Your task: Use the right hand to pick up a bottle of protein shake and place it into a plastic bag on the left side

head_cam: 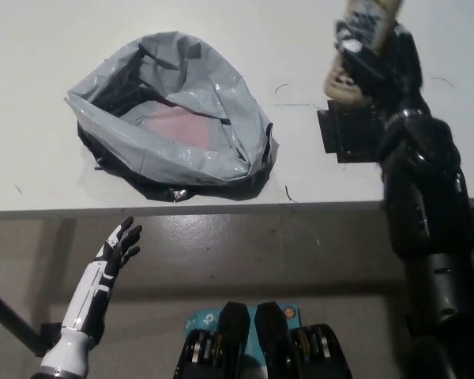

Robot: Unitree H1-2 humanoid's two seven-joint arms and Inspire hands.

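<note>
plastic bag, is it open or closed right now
Open. The grey plastic bag lies on the table with its mouth spread wide toward the camera, and something pinkish shows inside; what it is cannot be told.

No lettering can be read on the blurred protein shake bottle (362, 47).

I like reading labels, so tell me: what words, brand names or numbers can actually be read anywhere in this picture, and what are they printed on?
Bottle of protein shake, held up in the black right hand: dark print on its label, too blurred to read.
Grey plastic bag: no writing visible.
Black patch on the white table: no writing visible.
White left hand, open below the table edge: no writing visible.
</note>
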